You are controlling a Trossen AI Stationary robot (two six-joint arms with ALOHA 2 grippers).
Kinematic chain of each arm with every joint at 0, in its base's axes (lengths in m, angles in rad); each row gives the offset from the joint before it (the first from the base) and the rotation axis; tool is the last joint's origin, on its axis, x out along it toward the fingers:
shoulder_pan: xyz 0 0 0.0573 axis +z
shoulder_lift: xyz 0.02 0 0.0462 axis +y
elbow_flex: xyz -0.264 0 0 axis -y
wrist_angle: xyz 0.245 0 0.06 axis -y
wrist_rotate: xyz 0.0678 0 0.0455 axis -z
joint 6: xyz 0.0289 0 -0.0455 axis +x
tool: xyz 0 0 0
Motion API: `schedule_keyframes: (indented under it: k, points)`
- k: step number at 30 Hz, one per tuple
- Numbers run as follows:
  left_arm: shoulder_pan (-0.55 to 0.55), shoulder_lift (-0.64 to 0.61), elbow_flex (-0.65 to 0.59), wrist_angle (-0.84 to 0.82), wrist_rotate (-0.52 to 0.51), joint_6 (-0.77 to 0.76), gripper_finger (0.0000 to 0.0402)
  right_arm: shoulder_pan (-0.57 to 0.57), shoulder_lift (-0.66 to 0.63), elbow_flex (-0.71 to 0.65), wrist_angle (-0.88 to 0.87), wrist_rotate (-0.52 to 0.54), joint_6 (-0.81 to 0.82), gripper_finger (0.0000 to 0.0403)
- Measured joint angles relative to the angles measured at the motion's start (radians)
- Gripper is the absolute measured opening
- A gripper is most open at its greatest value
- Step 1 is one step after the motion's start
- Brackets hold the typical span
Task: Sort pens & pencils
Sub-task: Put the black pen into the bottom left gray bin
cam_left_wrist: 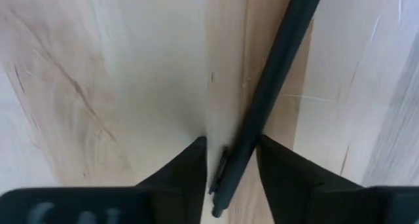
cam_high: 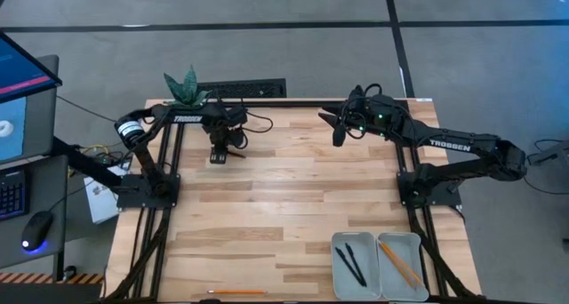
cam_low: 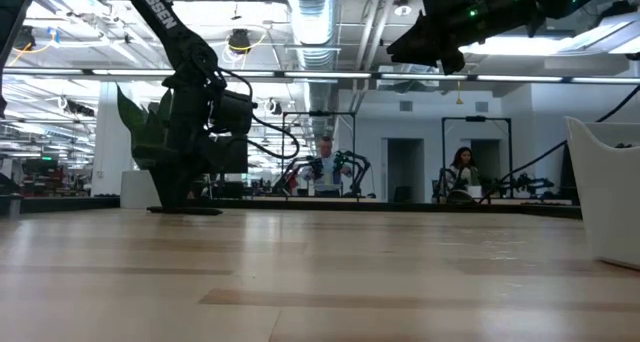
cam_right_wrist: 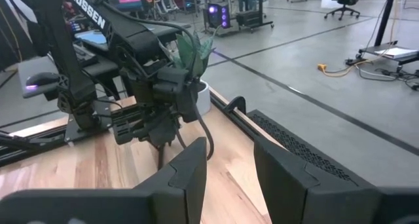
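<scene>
Here a black pen (cam_left_wrist: 262, 112) lies between the left gripper's (cam_left_wrist: 229, 160) part-open jaws.

Two trays (cam_high: 378, 267) sit side by side at the tabletop's (cam_high: 284, 188) near right: pens (cam_high: 350, 264) in the left, pencils (cam_high: 402, 265) in the right. Another pencil (cam_high: 238, 292) lies at the near edge.

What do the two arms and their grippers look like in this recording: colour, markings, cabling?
Both arms are dark, jointed, with white TROSSEN lettering on a link. The left arm has a white band at one joint and loose black cables near its gripper. The right gripper has flat, dark, tapered fingers; green lights glow behind it.
</scene>
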Motion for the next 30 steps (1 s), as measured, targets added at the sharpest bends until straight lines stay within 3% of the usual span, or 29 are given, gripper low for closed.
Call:
schedule_keyframes:
  k: [7, 30]
  points:
    - [0.000, 0.001, -0.002, 0.015, 0.000, -0.033, 0.0078, 0.000, 0.000, 0.000, 0.000, 0.001, 0.000, 0.0148]
    - [0.000, 0.002, -0.002, 0.025, 0.006, -0.066, 0.0036, 0.000, 0.000, 0.000, -0.001, 0.001, 0.000, 0.0148]
